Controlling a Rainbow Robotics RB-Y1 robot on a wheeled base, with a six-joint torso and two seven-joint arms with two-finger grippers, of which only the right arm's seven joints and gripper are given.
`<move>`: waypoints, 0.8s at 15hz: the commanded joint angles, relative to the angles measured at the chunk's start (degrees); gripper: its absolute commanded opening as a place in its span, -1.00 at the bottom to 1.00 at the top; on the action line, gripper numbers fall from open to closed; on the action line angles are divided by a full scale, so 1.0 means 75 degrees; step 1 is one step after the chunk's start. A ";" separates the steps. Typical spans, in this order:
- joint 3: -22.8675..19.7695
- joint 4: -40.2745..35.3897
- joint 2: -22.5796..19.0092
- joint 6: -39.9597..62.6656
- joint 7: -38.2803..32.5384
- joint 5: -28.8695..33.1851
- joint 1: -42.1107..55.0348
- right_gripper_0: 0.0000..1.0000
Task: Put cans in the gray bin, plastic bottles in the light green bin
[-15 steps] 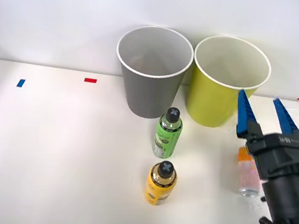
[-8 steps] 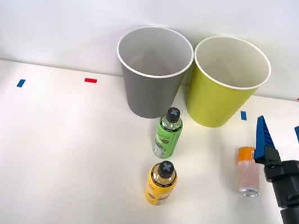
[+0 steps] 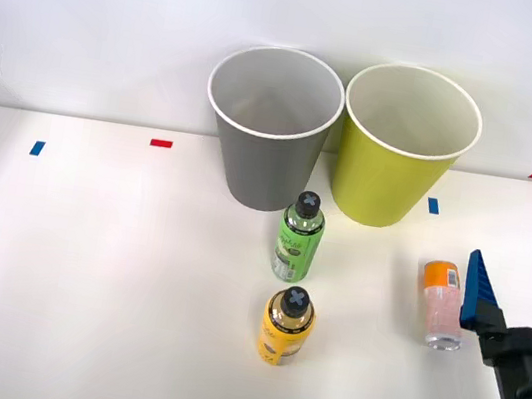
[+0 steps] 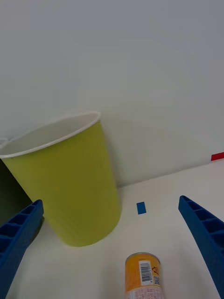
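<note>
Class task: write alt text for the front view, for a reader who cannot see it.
The robot's open blue ribbed tool is beside an orange-topped pale can lying on the white table. Two black-capped plastic bottles, green-labelled and yellow, stand before a tall gray bin and a yellow-green bin.

The right gripper (image 3: 518, 300) carries two bright blue fingers (image 3: 481, 291), long, tapering to points and ribbed along their inner faces, with open cells showing along each edge in the wrist view (image 4: 205, 236). They mount on a matte black, blocky body with small white lettering across its front face, too small to read. The arm behind it is black as well.
</note>
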 commanded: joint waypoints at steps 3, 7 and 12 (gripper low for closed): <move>0.0470 0.0024 0.0561 -0.0008 0.2381 -0.0135 0.0867 1.00; 0.0388 0.1020 0.1205 -0.1109 0.3518 -0.0077 0.0949 1.00; 0.0833 0.1993 0.1205 -0.2106 0.4877 -0.0416 0.1054 1.00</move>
